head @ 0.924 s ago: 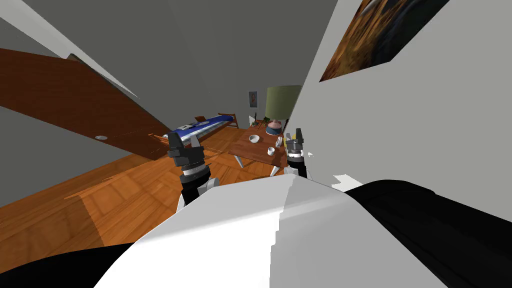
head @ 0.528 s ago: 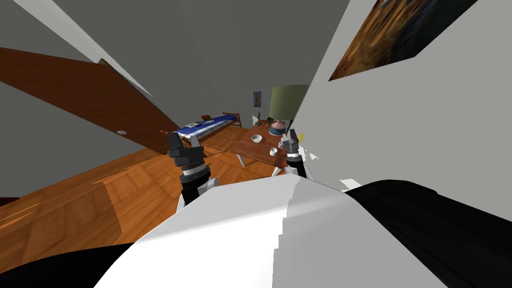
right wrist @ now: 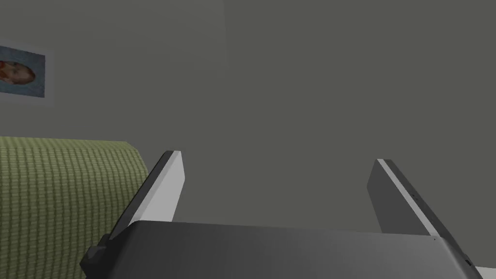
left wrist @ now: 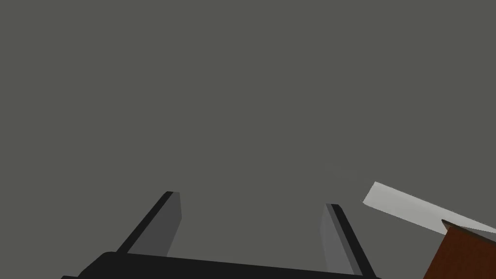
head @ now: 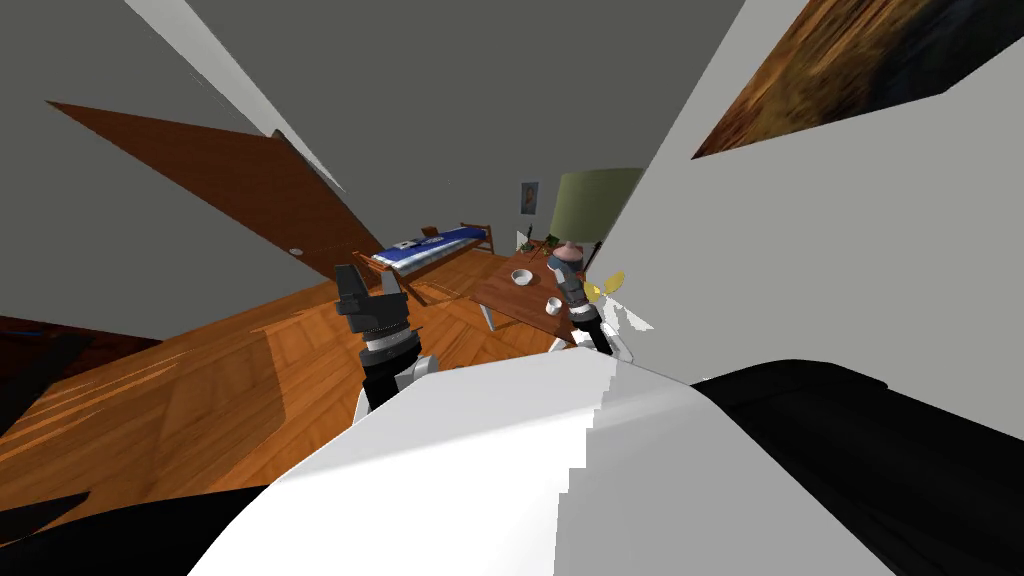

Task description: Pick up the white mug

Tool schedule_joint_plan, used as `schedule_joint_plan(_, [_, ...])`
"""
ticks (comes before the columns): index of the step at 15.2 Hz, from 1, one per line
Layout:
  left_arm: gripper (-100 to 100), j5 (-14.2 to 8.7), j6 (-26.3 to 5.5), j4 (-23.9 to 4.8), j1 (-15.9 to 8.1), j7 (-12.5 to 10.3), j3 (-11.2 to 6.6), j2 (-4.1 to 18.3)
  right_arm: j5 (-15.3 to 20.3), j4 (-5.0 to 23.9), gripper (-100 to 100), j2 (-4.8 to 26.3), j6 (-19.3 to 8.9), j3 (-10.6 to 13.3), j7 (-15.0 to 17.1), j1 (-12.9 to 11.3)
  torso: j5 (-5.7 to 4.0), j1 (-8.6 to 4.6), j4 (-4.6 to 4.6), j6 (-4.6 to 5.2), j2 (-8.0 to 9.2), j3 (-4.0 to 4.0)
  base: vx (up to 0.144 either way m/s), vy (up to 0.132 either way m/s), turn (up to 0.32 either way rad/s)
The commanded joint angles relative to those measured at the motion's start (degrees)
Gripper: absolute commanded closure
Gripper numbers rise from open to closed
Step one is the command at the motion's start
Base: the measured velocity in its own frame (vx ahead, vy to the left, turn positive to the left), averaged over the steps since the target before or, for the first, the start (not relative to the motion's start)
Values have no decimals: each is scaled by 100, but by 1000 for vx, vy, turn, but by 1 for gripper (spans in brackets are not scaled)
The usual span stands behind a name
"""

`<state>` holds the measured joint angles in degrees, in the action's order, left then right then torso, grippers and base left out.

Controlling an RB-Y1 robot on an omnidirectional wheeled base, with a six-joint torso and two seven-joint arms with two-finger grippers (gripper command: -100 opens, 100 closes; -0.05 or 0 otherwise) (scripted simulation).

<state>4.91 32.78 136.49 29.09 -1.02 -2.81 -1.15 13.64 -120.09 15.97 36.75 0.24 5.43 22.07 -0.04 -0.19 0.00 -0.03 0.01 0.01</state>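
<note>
Bedroom, grey walls, wood floor (head: 230, 400). A brown door (head: 250, 190) on the left wall, and a bed (head: 440, 245) with a blue cover at the far end. A big brown-orange painting (head: 860, 70) hangs on the light wall close on my right.

The wooden counter (head: 500, 292) stands between the bed and that wall. The white mug (head: 553, 305) sits on it toward the near edge, upright as far as I can tell. A white bowl (head: 522, 277) sits a little beyond the mug, apart from it. A lamp with a green shade (head: 590, 205) is at the counter's far side.

Since the earlier frames the whole view has swung: that is my own turn, not the furniture's. The door now shows its far corner, and the counter sits a touch further right.

My right hand (head: 571, 280) was upright and well right of the mug. Now it leans in and stands just beside the mug in the head view, covering part of the lamp's foot. In its own wrist view, the right hand (right wrist: 278, 157) has its fingers (right wrist: 164, 189) wide apart, nothing between them, with the green shade (right wrist: 63, 193) off to one side.

My left hand (head: 368, 282) is raised over the floor, at the same place in the head view as before. The left hand (left wrist: 252, 201) also has its fingers (left wrist: 167, 223) apart, gripping nothing.
</note>
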Motion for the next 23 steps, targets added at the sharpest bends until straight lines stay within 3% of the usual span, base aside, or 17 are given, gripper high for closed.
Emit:
schedule_joint_plan(1, [0, 0, 0, 0, 0, 0, 0, 0, 286, 203, -100, 276, 109, 36, 109, -175, 0, 0, 0, 0, 0, 0, -17, -42, 298])
schedule_joint_plan(2, [0, 0, 0, 0, 0, 0, 0, 0, 395, 203, -100, 276, 109, 36, 109, -175, 0, -1, 0, -3, 1, 0, -15, -44, 235])
schedule_joint_plan(3, [0, 0, 0, 0, 0, 0, 0, 0, 540, 371, -100, 478, 207, 53, 193, -303, 0, -2, 0, 0, 1, 0, -15, -52, 221])
schedule_joint_plan(5, [0, 0, 0, 0, 0, 0, 0, 0, 683, 371, -100, 487, 207, 53, 193, -303, -1, -7, 0, 1, 1, 1, -16, -49, 118])
schedule_joint_plan(8, [0, 0, 0, 0, 0, 0, 0, 0, 1124, 742, -100, 915, 419, 85, 373, -568, -1, -4, 0, 0, -1, -1, -13, -50, 231])
schedule_joint_plan(10, [0, 0, 0, 0, 0, 0, 0, 0, 1311, 742, -100, 915, 419, 85, 373, -568, -2, -11, 0, 1, 0, 0, -20, -58, 150])
schedule_joint_plan(11, [0, 0, 0, 0, 1, 0, -1, 0, 1483, 945, -100, 1129, 533, 104, 468, -700, -2, -8, 0, 4, 1, 0, -31, -46, 169])
schedule_joint_plan(13, [0, 0, 0, 0, 0, 0, 0, 0, 1648, 945, -100, 1129, 533, 104, 468, -700, -2, -6, 1, 1, 3, 2, -27, -45, 154])
schedule_joint_plan(14, [0, 0, 0, 0, 1, 0, -1, 0, 1831, 1157, -100, 1342, 651, 124, 566, -830, -1, -4, 1, 4, 3, 2, -23, -41, 208])
schedule_joint_plan(16, [0, 0, 0, 0, 0, 0, 0, 0, 1998, 1157, -100, 1342, 651, 124, 566, -830, -1, -5, 0, 1, 2, 1, -22, -47, 161])
schedule_joint_plan(17, [0, 0, 0, 0, 1, 0, -1, 0, 2167, 1379, -100, 1552, 773, 145, 666, -959, -1, -4, 0, 4, 1, 1, -27, -52, 193])
schedule_joint_plan(19, [0, 0, 0, 0, 0, 0, 0, 0, 2360, 1379, -100, 1552, 773, 145, 666, -959, -2, -9, 0, 1, 3, 1, -30, -55, 154])
schedule_joint_plan(20, [0, 0, 0, 0, 1, 0, -1, 0, 2540, 1609, -100, 1759, 898, 169, 767, -1084, -2, -7, 1, 3, 2, 1, -38, -57, 226])
schedule_joint_plan(22, [0, 0, 0, 0, 0, 0, 0, 0, 2730, 1609, -100, 1759, 898, 169, 767, -1084, -3, -12, 1, 0, 6, 4, -41, -59, 175])
schedule_joint_plan(23, [0, 0, 0, 0, 1, 0, -1, 0, 2905, 1837, -100, 1961, 1024, 193, 870, -1206, -3, -9, 1, 5, 6, 4, -39, -43, 216])
